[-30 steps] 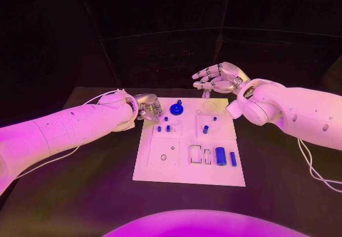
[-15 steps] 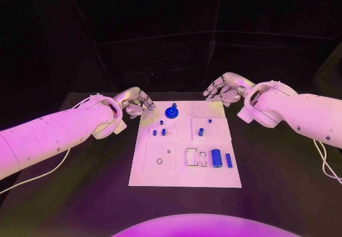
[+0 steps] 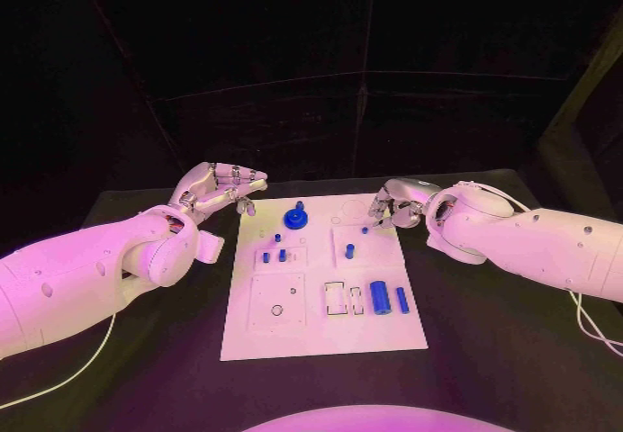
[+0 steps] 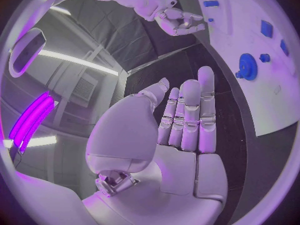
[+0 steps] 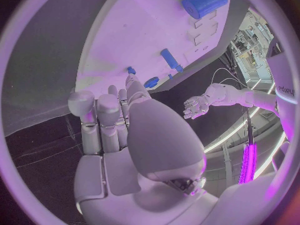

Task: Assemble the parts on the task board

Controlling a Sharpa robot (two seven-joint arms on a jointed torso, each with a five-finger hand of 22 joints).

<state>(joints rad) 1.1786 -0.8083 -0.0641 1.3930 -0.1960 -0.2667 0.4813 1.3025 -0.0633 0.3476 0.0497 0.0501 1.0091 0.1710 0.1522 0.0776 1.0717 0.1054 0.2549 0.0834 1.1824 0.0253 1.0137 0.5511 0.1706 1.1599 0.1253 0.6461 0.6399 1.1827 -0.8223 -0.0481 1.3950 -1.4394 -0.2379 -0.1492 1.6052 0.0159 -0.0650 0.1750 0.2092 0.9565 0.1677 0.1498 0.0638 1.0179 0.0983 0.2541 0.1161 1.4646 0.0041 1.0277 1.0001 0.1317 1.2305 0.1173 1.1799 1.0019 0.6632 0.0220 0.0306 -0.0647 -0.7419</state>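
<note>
The white task board (image 3: 305, 324) lies in the middle of the table. A blue gear (image 3: 296, 219) stands near its far edge, with several small blue pegs (image 3: 274, 256) nearer me. A thick blue cylinder (image 3: 379, 298) and a thinner one (image 3: 402, 301) lie at its right side. My left hand (image 3: 218, 187) hovers off the board's far left corner, fingers straight and close together, holding nothing. My right hand (image 3: 396, 202) is at the far right corner, fingers loosely bent, empty. The left wrist view shows the open palm (image 4: 181, 130), the gear (image 4: 247, 67) and the board (image 4: 275, 110).
Black table (image 3: 519, 342) surrounds the board on all sides. The right wrist view shows my right hand (image 5: 122, 130), the board (image 5: 137, 40), the thick cylinder (image 5: 204, 1) and my left hand (image 5: 201, 102) beyond it. Rectangular slots (image 3: 344, 299) sit beside the cylinders.
The head camera has shifted. My left hand has lifted off the board's far left corner and opened its fingers slightly. My right hand has come down from beyond the far edge to the far right corner.
</note>
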